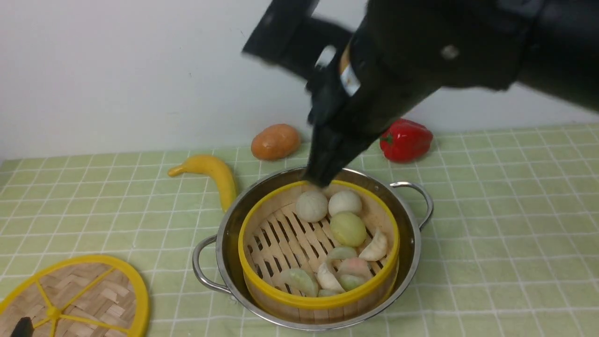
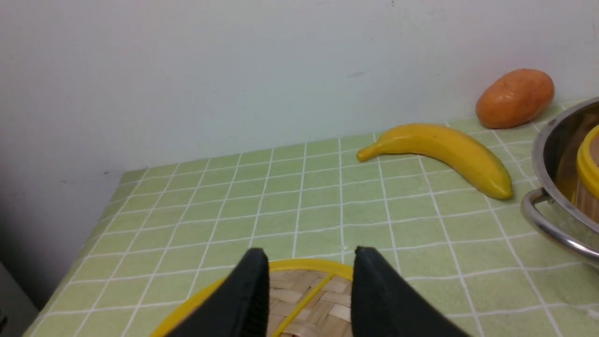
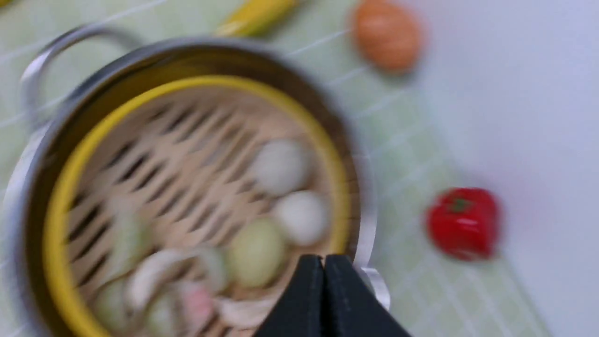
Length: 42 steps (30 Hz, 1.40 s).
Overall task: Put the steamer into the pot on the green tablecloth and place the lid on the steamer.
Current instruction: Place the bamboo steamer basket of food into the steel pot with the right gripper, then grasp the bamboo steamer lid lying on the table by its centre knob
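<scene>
Lid-placing step, at its start. The steamer (image 1: 318,299) already sits inside the pot (image 1: 225,234), its yellow rim standing above the steel rim. The pot rests on the green tablecloth (image 1: 514,210), midway along the near edge of the desk. Buns and dumplings (image 1: 346,229) lie on the steamer's slatted floor. The first half of the task thus appears complete.

The right end effector (image 3: 324,263) has its jaws pressed together and grips nothing. It hangs over the steamer's far rim.

The lid (image 1: 93,290) lies flat on the cloth at the near-left corner of the desk, well apart from the pot. The left end effector (image 2: 311,255) hovers over it with jaws parted. One yellow spoke and part of the rim show between the fingers, with nothing visibly clamped.

The next move probably calls for the left jaws to close on a spoke or the hub, then lift the lid level. The right arm needs to leave the steamer mouth first. The lid must then be centred so that the two yellow rims meet.
</scene>
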Motion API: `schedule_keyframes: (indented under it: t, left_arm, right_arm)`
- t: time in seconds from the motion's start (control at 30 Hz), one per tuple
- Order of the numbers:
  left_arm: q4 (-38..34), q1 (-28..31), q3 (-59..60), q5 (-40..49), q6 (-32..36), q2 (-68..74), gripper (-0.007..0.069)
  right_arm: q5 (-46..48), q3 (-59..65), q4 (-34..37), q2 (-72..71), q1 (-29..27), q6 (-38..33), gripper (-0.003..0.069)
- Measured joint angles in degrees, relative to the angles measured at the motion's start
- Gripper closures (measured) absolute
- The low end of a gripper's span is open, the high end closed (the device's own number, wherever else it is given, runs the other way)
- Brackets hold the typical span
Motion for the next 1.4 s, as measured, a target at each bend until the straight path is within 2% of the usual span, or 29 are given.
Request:
schedule_keyframes:
  t: [0.17,0.2,0.27,0.37,0.53,0.73,0.87,1.03,1.13,1.17,1.27,1.37,1.4]
  left_arm:
    - [0.0,0.0,0.0,0.0,0.0,0.0,0.0382]
    - [0.0,0.0,0.0,0.0,0.0,0.0,0.0382]
    - [0.0,0.0,0.0,0.0,0.0,0.0,0.0382]
    - [0.0,0.0,0.0,0.0,0.0,0.0,0.0382]
    - [0.0,0.0,0.0,-0.1,0.0,0.0,0.0382]
    - [0.0,0.0,0.0,-0.1,0.0,0.0,0.0382]
    - [0.0,0.0,0.0,-0.1,0.0,0.0,0.0382]
    - [0.0,0.0,0.0,-0.1,0.0,0.0,0.0382]
    - [0.0,0.0,0.0,-0.1,0.0,0.0,0.0382]
    - [0.0,0.0,0.0,-0.1,0.0,0.0,0.0382]
    - [0.0,0.0,0.0,-0.1,0.0,0.0,0.0382]
    - [0.0,0.0,0.0,-0.1,0.0,0.0,0.0382]
    - [0.0,0.0,0.0,-0.1,0.0,0.0,0.0382]
  right_arm:
    - [0.2,-0.3,-7.0,-6.6,-3.3,14.9,0.0672]
    - [0.2,-0.3,-7.4,-7.1,-3.4,16.1,0.0672]
    - [0.2,-0.3,-8.3,-10.4,-3.9,23.7,0.0671]
    - [0.2,-0.3,-8.3,-12.2,-3.9,28.2,0.0668]
    - [0.2,-0.3,-9.8,-13.6,-3.9,31.4,0.0664]
    - [0.2,-0.3,-10.9,-13.6,-3.9,31.7,0.0657]
    - [0.0,0.5,-11.4,-14.1,-4.7,27.2,0.0653]
    - [-0.5,10.8,-11.5,-18.8,-9.6,25.4,0.0644]
    - [-5.0,25.7,-10.9,-26.1,-16.5,29.4,0.0636]
    - [-6.0,27.6,-10.9,-27.0,-16.9,30.2,0.0634]
    - [-17.9,45.0,-10.8,-35.1,-25.5,37.7,0.0622]
    - [-26.2,55.0,-11.3,-39.6,-30.0,42.1,0.0616]
    - [-32.1,61.9,-12.6,-42.6,-32.9,45.0,0.0612]
